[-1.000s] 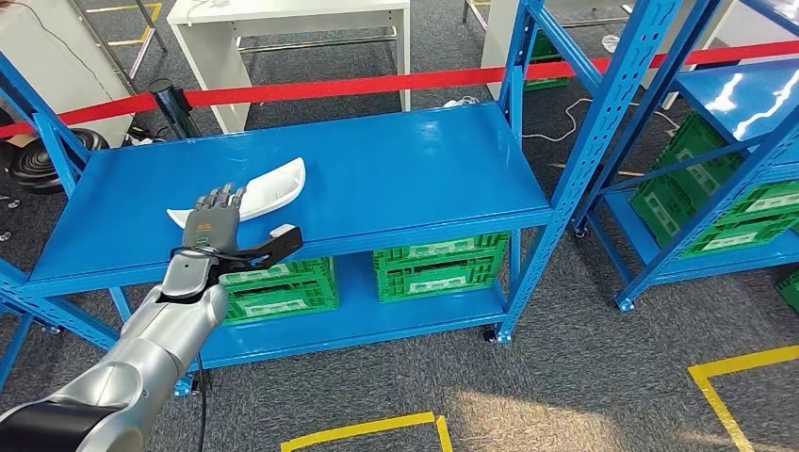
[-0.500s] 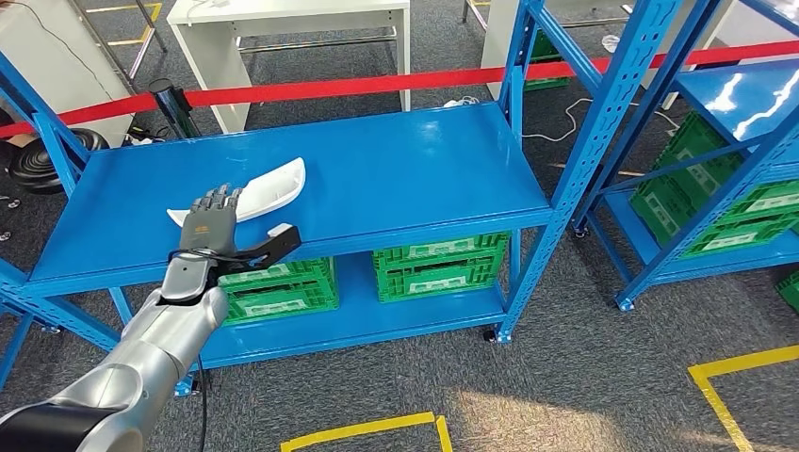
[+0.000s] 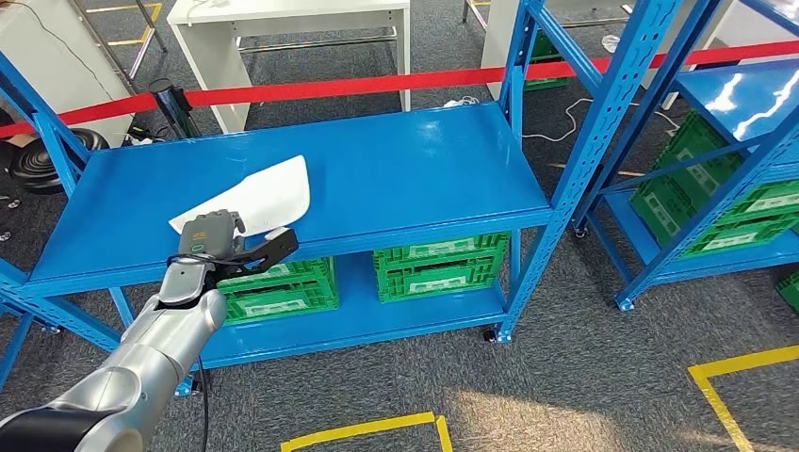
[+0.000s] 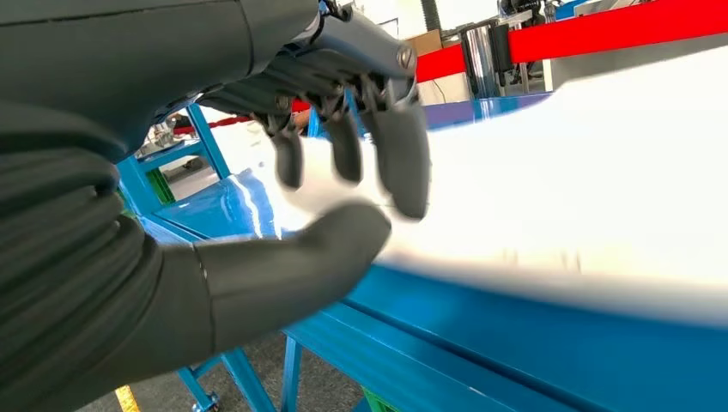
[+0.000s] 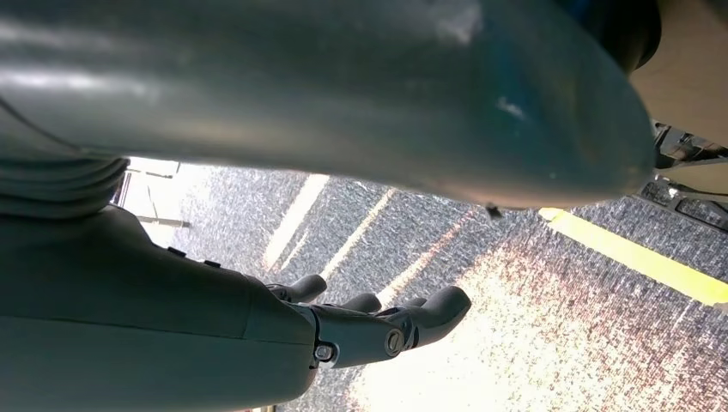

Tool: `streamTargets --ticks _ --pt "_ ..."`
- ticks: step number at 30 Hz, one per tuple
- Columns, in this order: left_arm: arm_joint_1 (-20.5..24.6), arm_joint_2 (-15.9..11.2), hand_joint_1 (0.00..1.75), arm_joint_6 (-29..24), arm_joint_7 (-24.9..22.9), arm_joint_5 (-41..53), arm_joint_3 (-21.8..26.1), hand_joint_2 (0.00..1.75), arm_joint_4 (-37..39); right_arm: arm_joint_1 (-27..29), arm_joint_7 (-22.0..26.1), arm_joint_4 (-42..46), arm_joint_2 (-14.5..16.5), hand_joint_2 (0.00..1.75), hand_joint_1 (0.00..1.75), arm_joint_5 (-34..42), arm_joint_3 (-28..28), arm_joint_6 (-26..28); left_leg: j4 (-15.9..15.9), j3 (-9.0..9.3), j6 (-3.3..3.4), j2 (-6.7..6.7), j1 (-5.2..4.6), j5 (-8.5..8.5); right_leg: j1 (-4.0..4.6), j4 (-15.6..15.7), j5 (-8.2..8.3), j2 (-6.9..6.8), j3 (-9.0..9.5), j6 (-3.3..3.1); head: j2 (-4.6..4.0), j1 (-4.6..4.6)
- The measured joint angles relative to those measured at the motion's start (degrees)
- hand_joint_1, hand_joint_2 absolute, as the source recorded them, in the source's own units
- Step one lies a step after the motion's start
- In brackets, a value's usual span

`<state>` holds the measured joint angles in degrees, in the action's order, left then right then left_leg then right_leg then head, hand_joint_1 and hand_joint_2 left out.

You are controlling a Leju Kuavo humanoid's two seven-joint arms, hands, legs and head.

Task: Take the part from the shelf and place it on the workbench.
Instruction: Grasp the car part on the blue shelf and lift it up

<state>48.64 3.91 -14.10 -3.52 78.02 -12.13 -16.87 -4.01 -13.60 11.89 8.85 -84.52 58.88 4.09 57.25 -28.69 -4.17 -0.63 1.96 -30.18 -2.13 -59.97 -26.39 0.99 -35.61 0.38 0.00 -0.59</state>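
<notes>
Left robot hand [image 3: 212, 235] grips white part [image 3: 269, 193] on blue shelf [image 3: 405, 169].

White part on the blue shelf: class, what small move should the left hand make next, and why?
Probably lift it slightly off the shelf. The left hand has its fingers closed on the part, whose far edge is tipped up while its near end seems still on the shelf.

open blue shelf top [image 3: 396, 179], upright post [image 3: 603, 122] at right
</notes>
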Motion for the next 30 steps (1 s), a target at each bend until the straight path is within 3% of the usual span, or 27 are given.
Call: streamTargets --ticks 16,19,20,23,24,28,30 --pt "-0.06 0.53 1.75 1.11 0.62 -0.61 1.24 1.75 0.01 0.00 0.00 0.00 -0.04 0.00 0.00 0.46 0.00 0.02 0.00 0.00 0.00 0.00 0.00 0.00 0.00 0.01 0.00 0.00 0.00 0.00 0.01 0.00" --pt "-0.06 0.56 1.68 1.19 0.63 -0.61 1.29 1.75 0.01 0.00 0.00 0.00 -0.04 0.00 0.00 0.49 0.00 0.02 0.00 0.00 0.00 0.00 0.00 0.00 0.00 0.01 0.00 0.00 0.00 0.00 0.00 0.00" --pt "-0.06 0.57 1.51 1.28 0.63 -0.60 1.29 1.75 0.01 0.00 0.00 0.00 -0.04 0.00 0.00 0.51 0.00 0.02 0.00 0.00 0.00 0.00 0.00 0.00 0.00 0.01 0.00 0.00 0.00 0.00 0.00 0.00" --pt "-0.06 0.66 0.27 1.62 0.66 -0.65 1.35 1.75 0.02 -0.01 0.00 0.00 -0.04 0.00 0.00 0.55 0.00 0.06 0.00 0.00 0.00 0.00 0.00 0.00 0.00 0.01 0.00 0.00 0.00 0.00 0.00 0.00" --pt "-0.06 0.69 0.00 1.63 0.73 -0.67 1.39 1.75 0.02 -0.01 0.00 0.00 -0.04 0.00 0.00 0.56 0.00 0.08 0.00 0.00 0.00 0.00 0.00 0.00 0.00 0.01 0.00 0.00 0.00 0.00 0.01 0.00" --pt "-0.13 0.78 0.00 1.68 2.22 -1.16 1.62 1.75 0.02 -0.02 0.00 0.00 -0.04 0.00 0.00 0.57 0.01 0.14 0.00 -0.02 0.01 0.00 0.00 -0.01 0.00 0.01 0.00 0.00 0.00 0.00 0.01 0.00" --pt "-0.26 0.82 0.00 1.88 3.26 -1.68 2.03 0.87 0.02 -0.01 0.00 0.00 -0.04 0.00 0.00 0.57 0.00 0.13 0.00 -0.01 0.01 0.00 0.00 -0.01 0.00 0.02 0.00 0.00 0.00 0.00 0.01 0.00"
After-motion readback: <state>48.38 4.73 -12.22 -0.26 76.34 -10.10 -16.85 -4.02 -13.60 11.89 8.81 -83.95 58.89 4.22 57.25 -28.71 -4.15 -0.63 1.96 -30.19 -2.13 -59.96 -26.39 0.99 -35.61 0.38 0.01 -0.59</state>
